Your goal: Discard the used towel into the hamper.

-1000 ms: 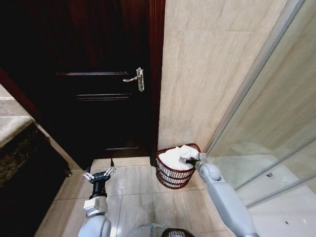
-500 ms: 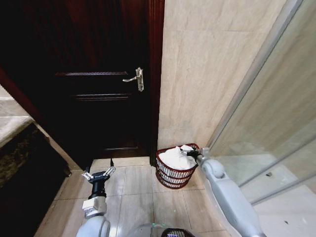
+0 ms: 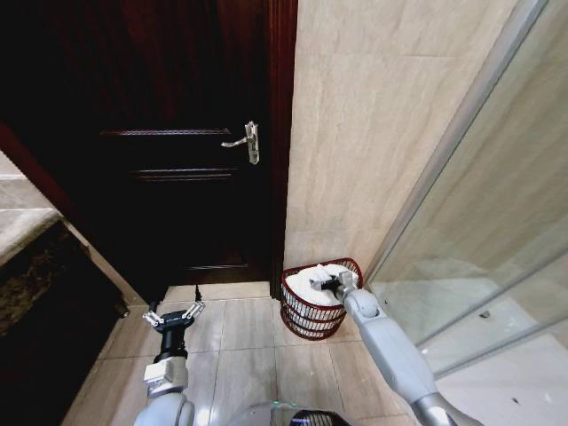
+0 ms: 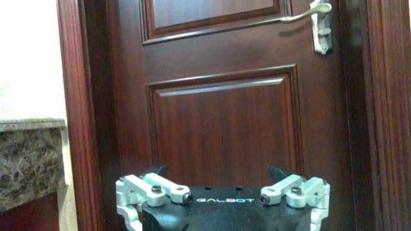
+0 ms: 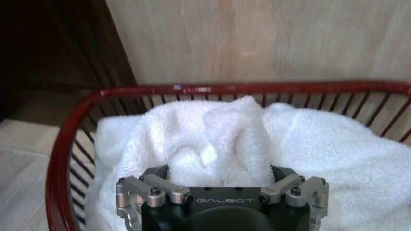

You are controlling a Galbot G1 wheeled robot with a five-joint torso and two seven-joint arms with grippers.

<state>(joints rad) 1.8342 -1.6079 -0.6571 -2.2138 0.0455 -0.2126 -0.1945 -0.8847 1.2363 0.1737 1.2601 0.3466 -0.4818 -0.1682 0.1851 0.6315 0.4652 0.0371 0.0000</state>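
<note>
Over the last second the right gripper (image 3: pixel 325 284) had swung from the far rim of the hamper (image 3: pixel 303 318) in toward its middle, and it now hung just above the white towel (image 3: pixel 312 281), which lay heaped inside the basket rather than in the fingers. In the right wrist view the fingers stood spread apart with nothing between them, the towel (image 5: pixel 257 139) bunched right in front of them and filling the basket from the red rim (image 5: pixel 77 130) across. From that I judged the drop to be made and the task all but finished, with only the arm left to come clear; one fold seemed to ride high near the rim, though it looked settled. The left gripper (image 3: pixel 169 316) waited low over the floor at the robot's left, its fingers open and empty, facing the dark wooden door (image 4: pixel 224 134) with its metal handle (image 3: pixel 248 141). The hamper stood on pale beige floor tiles (image 3: pixel 248 355), tucked into the corner where the door frame met a beige tiled wall (image 3: pixel 373 133). A glass shower panel (image 3: pixel 497 231) ran along the right, and the edge of a mottled stone counter (image 4: pixel 29 159) showed at the left.
</note>
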